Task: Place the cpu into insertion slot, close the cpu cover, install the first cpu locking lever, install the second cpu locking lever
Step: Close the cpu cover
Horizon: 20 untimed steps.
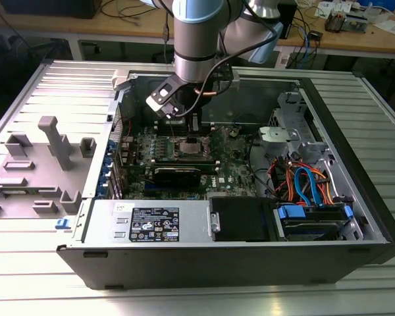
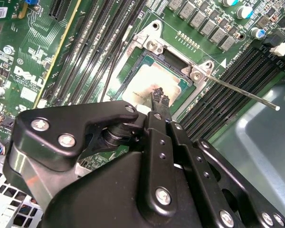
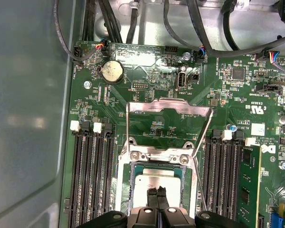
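The cpu [image 3: 154, 180] lies flat in the insertion slot [image 3: 125, 183], its silvery top facing up; in the second wrist view the cpu [image 2: 145, 80] shows the same way inside the slot's metal rim [image 2: 154, 45]. The cpu cover [image 3: 168, 108] stands swung open beyond the socket, with green board showing through its window. Both thin wire locking levers are raised, one [image 3: 199, 142] on each side [image 3: 128, 128]; one lever [image 2: 242, 92] sticks out over the memory slots. My gripper [image 3: 156, 192] is shut, its tips together at the cpu's top. In the exterior view the gripper [image 1: 188, 131] hangs over the socket.
Long black memory slots [image 3: 92, 175] flank the socket on both sides. A coin battery [image 3: 111, 71] and black cables [image 3: 109, 19] lie beyond the cover. The case walls [image 1: 342, 131], drive cage and cable bundle [image 1: 303, 181] close in at the exterior view's right.
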### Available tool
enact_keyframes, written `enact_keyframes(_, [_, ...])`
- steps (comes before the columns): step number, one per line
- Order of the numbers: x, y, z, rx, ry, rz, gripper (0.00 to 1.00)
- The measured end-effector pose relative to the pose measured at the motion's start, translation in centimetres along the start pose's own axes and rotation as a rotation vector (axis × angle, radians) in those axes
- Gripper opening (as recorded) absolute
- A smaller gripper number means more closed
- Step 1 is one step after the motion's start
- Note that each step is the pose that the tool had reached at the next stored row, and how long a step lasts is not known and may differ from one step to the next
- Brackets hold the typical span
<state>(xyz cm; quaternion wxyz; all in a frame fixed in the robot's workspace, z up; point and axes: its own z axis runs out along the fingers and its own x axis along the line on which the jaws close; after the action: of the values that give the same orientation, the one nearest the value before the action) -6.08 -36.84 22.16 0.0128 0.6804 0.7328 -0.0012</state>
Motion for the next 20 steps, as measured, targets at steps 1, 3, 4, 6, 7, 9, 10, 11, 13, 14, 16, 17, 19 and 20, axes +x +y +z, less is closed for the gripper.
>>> enact_keyframes(1, [0.00,0.00,-0.02,0.0000,0.0001,0.000,0.11])
enact_keyframes(3, [0.00,0.00,-0.08,0.0000,0.0000,0.000,0.11])
enact_keyframes(4, [0.00,0.00,-0.11,0.0000,0.0001,0.000,0.11])
enact_keyframes(6, [0.00,0.01,-0.17,0.0000,0.0000,0.000,0.11])
enact_keyframes(7, [0.00,0.01,-0.19,0.0000,0.0001,0.000,0.11])
enact_keyframes(9, [-0.01,0.01,-0.26,0.0000,0.0000,0.000,0.11])
enact_keyframes(10, [-0.01,0.01,-0.31,0.0001,0.0000,0.000,0.11])
enact_keyframes(11, [-0.01,0.01,-0.34,0.0000,0.0000,0.000,0.11])
enact_keyframes(13, [-0.01,0.01,-0.40,0.0000,0.0001,0.000,0.11])
enact_keyframes(14, [-0.01,0.01,-0.44,0.0000,0.0001,0.000,0.11])
enact_keyframes(16, [-0.01,0.01,-0.57,0.0000,0.0000,0.000,0.11])
enact_keyframes(17, [-0.01,0.01,-0.63,0.0000,0.0000,0.000,0.11])
enact_keyframes(19, [-0.01,0.01,-0.74,0.0000,0.0000,0.000,0.11])
enact_keyframes(20, [-0.02,0.01,-0.79,0.0000,0.0000,0.000,0.11])
